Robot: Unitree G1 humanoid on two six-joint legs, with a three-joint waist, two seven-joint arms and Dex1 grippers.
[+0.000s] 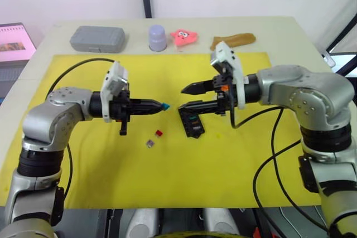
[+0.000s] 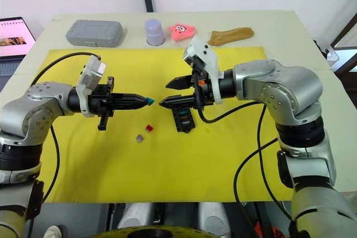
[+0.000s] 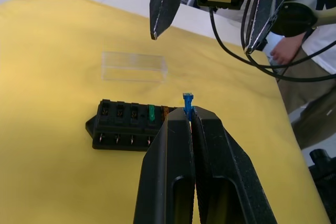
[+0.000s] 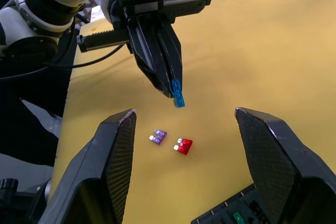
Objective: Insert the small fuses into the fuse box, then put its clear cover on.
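Holding green fuse (image 3: 151,112): fuse box (image 3: 126,125)

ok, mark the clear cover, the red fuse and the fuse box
clear cover (image 3: 134,66), left wrist view, top face.
red fuse (image 4: 184,146), right wrist view, body.
fuse box (image 3: 123,124), left wrist view, slotted top.

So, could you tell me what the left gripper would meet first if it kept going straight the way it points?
Probably the right gripper, whose open fingers face the left gripper and the blue fuse it holds. Depth is unclear; it may pass between them.
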